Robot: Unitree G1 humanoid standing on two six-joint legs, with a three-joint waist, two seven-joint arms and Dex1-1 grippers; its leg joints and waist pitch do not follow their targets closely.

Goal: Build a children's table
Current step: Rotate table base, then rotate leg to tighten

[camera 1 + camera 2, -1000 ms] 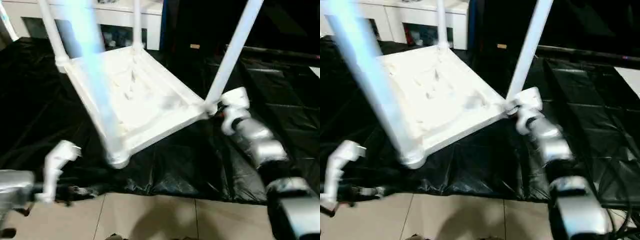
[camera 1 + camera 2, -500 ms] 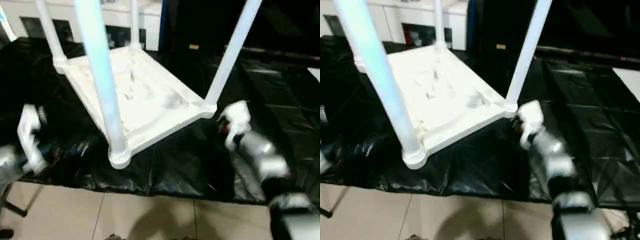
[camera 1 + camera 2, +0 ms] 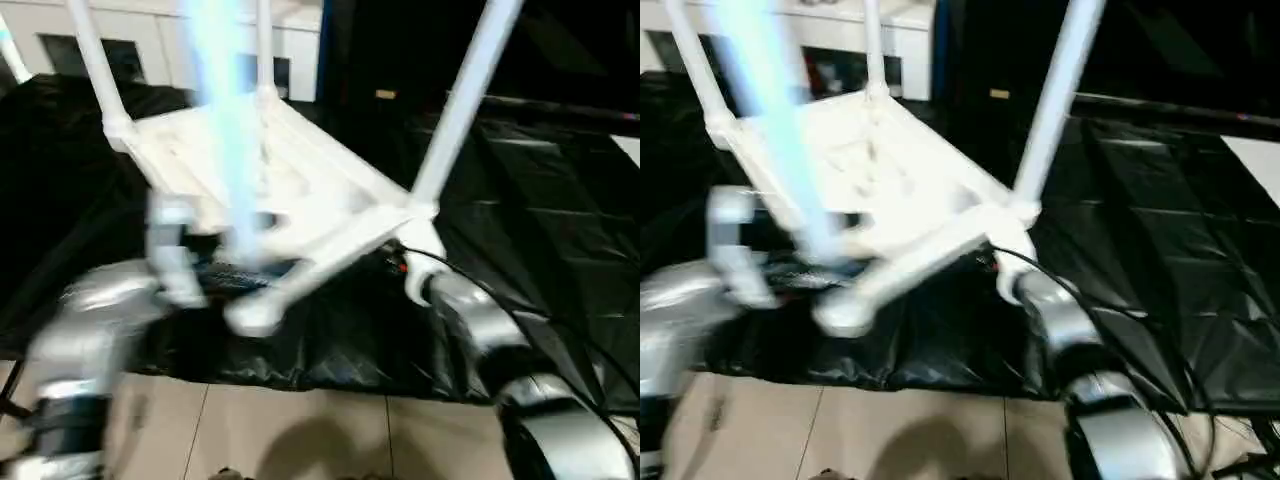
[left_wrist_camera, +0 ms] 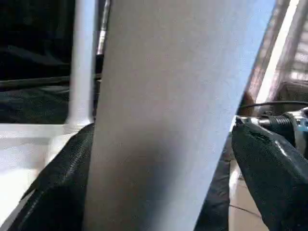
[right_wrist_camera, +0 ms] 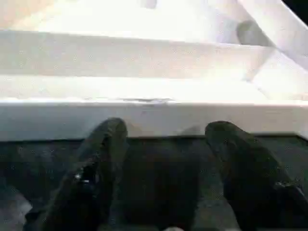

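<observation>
Our left hand [image 4: 159, 159] straddles the near leg [image 3: 225, 130] wide open; our right hand [image 5: 163, 159] gapes under the top's [image 3: 300, 190] rim. Clamping carelessly could tip the table.

Black-draped table [image 3: 560, 230] above pale tiled floor [image 3: 330, 440]; carrying upturned children's table [image 3: 300, 190], seemingly tilted, near corner off the sheet.

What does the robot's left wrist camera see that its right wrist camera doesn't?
Left wrist view: a thick white leg standing between the left gripper's wide-apart black fingers, with a thinner leg behind and pale floor below. Right wrist view: the white rim of the table top, with the right gripper's two finger tips under its edge, and the ribs behind. Both show the white children's table and black fingers.
</observation>
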